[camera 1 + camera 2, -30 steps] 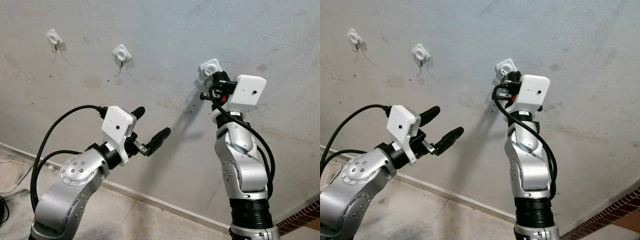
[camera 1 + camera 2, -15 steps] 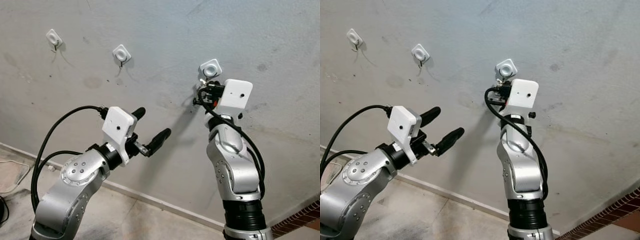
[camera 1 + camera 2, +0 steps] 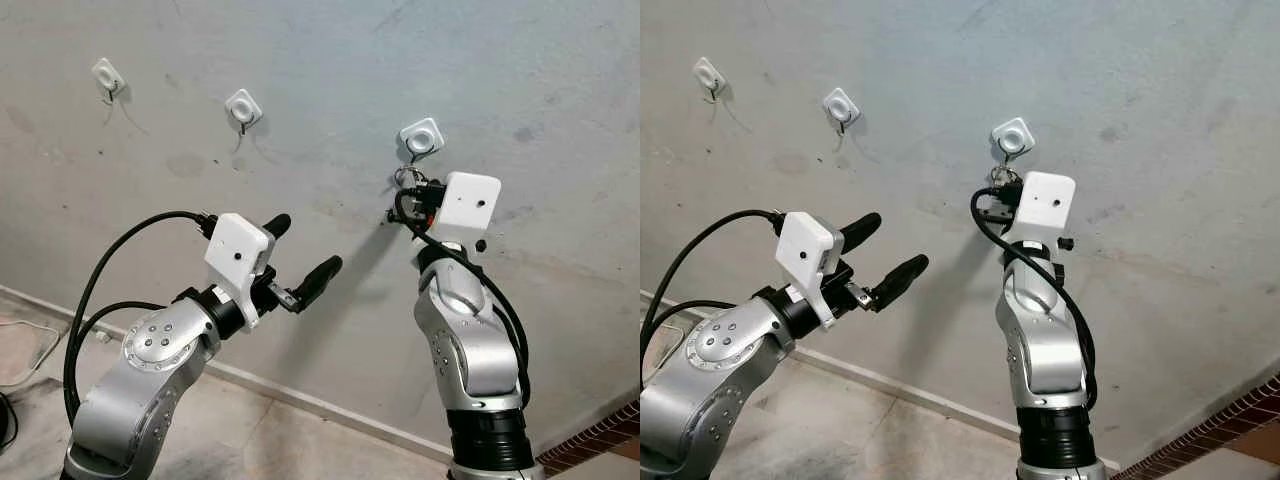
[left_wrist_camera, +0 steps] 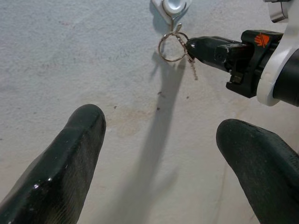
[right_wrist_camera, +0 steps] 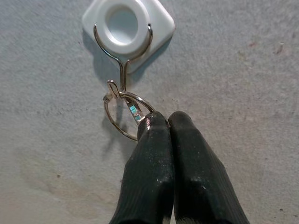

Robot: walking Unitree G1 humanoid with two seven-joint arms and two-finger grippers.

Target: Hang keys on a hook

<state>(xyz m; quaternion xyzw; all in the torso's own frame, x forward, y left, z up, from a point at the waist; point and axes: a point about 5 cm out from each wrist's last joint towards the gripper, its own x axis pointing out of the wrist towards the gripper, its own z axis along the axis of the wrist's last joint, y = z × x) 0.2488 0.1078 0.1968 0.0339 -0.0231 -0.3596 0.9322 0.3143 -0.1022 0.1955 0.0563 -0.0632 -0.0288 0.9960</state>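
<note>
You face a grey plaster wall (image 3: 330, 80) carrying three white hooks. The right gripper (image 5: 161, 120) is raised to the rightmost hook (image 3: 421, 136), fingers clenched on the key ring (image 5: 122, 114), which hangs threaded on that hook's wire tip. The left gripper (image 3: 305, 256) hovers lower left, fingers spread, grasping nothing. Two bare hooks (image 3: 243, 107) sit farther left.

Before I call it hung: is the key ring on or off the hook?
On: the key ring loops over the hook tip, with the right gripper jaws shut on it.
</note>
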